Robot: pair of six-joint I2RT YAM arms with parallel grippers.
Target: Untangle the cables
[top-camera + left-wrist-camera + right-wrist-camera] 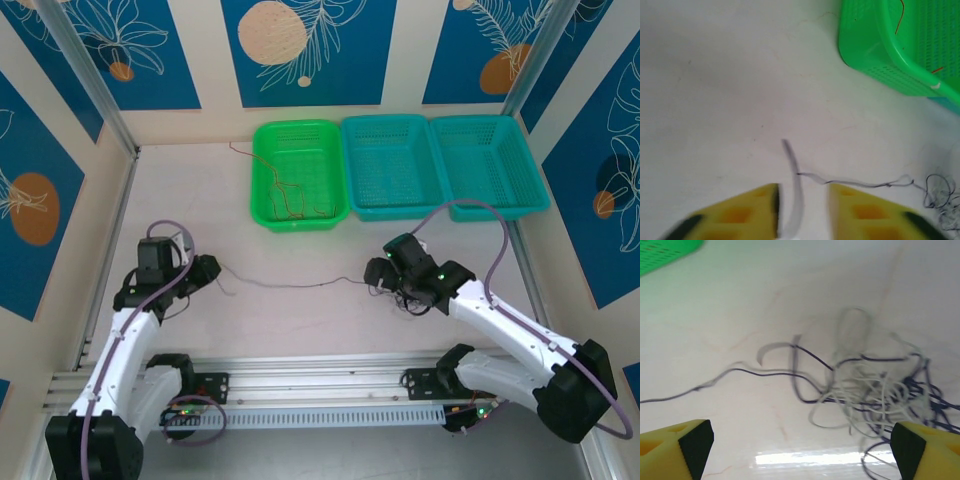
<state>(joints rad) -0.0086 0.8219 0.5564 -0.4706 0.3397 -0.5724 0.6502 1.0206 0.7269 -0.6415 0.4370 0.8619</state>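
Black cable (290,285) lies stretched left-to-right; left claw (803,194) part-open astride its end; right claw (800,435) wide, empty.

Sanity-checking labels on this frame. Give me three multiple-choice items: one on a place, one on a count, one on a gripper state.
1. The red-orange wires lie: A in the green basket; B on the metal rail; C on the wall.
2. Baskets along the far side: A two; B three; C four.
3. Above the tangle, the right gripper is: A shut on it; B open; C shut, holding nothing.

1 A: thin strands show against the green floor.
2 B: one green basket and two teal baskets stand in a row.
3 B: its fingers stand wide apart, gripping nothing.
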